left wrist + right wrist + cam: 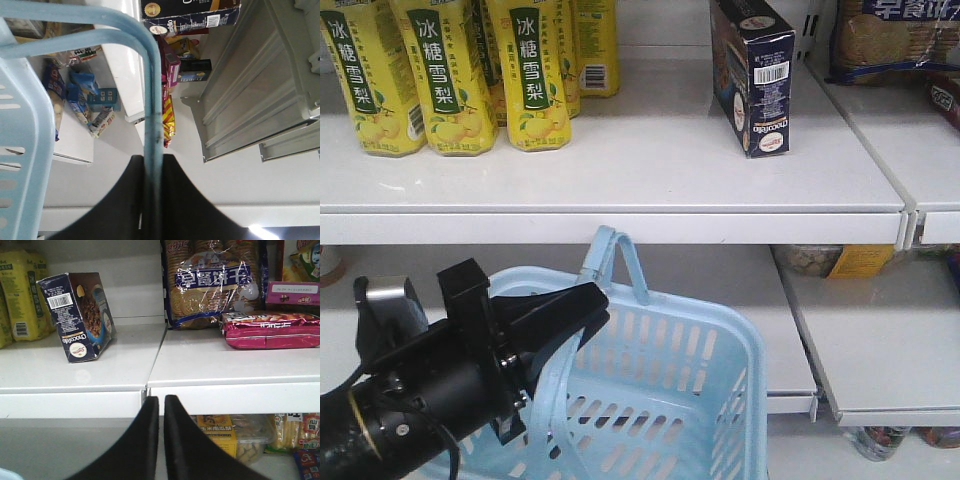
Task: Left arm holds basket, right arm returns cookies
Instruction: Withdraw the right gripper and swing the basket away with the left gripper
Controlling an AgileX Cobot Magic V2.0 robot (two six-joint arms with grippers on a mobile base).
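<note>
Left gripper [582,305] clamps one hoop handle of the blue basket [720,345], which hangs below the top shelf's [620,195] front edge. The basket is light, stiff plastic and may swing. The cookies [756,75] stand on that shelf near its right end, leaning (light, rigid carton; grip across the broad faces, probably). Right gripper [161,412] is pinched together, empty, below the shelf edge.
</note>
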